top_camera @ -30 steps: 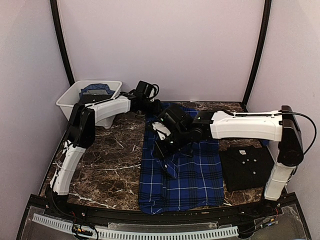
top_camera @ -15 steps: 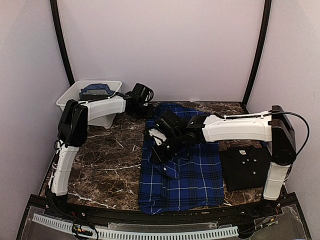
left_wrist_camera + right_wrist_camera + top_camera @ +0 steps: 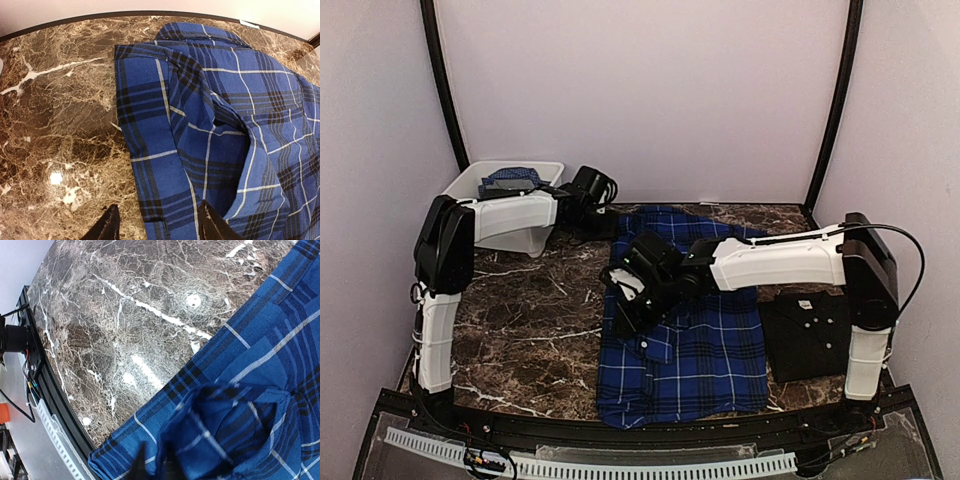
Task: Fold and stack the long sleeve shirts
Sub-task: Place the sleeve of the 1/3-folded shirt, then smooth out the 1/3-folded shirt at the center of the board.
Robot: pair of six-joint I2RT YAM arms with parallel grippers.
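Note:
The blue plaid shirt lies spread out on the marble table, collar toward the back. The folded black shirt with white buttons lies to its right. My right gripper is over the plaid shirt's left edge and is shut on a raised fold of it. In the right wrist view that fold bunches up over the gripper. My left gripper is open and empty at the back, by the shirt's top left corner. In the left wrist view the gripper straddles the plaid shirt's left edge.
A white plastic tub stands at the back left with blue cloth in it, close behind the left arm. Bare marble lies left of the plaid shirt. A black rail runs along the table's near edge.
My right gripper has moved left with the plaid fold in it. My left arm has drawn back to the left, toward the tub.

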